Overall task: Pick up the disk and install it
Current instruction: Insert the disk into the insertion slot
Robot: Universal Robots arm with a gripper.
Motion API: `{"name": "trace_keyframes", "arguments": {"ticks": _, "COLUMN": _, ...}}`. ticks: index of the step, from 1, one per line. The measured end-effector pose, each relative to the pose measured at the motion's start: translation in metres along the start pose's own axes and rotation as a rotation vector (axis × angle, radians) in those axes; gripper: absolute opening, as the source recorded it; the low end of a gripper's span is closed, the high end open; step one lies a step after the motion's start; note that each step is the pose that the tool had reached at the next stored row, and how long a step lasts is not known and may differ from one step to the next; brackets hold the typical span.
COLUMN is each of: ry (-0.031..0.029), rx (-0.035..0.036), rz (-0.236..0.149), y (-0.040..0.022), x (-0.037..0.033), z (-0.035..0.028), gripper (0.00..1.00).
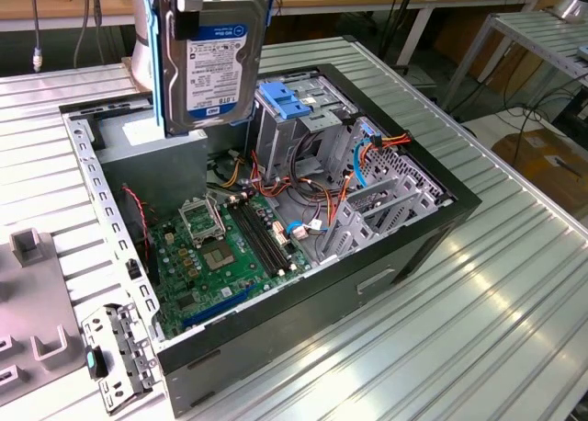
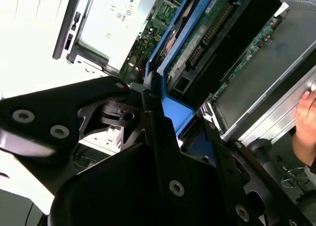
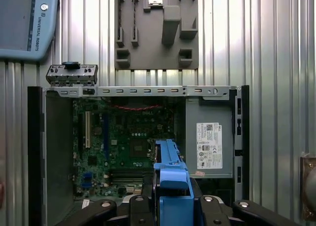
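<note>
You see gripper (image 2: 170, 112) fingers clamped on disk (image 1: 211, 58): grey metal body, white label, blue carrier frame, upright above computer case (image 1: 404, 246).

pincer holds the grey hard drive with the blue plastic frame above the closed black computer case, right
Not closed: the exterior view shows the black computer case open, green motherboard exposed. The pincer does hold the grey hard drive with the blue plastic frame above it.

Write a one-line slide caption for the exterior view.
The disk hangs upright over the open computer case, with motherboard and drive cage exposed below.
</note>
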State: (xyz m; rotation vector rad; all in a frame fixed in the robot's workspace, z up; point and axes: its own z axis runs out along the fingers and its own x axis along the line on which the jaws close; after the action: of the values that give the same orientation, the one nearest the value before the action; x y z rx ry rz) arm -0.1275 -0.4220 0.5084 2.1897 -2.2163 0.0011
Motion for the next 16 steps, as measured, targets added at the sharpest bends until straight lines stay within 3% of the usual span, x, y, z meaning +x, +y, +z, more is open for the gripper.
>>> {"name": "trace_keyframes", "arguments": {"ticks": 16, "ry": 0.0000, "rx": -0.0001, "rz": 0.000, "y": -0.0002, "x": 0.0124, "z": 0.0002, "gripper": 0.37}}
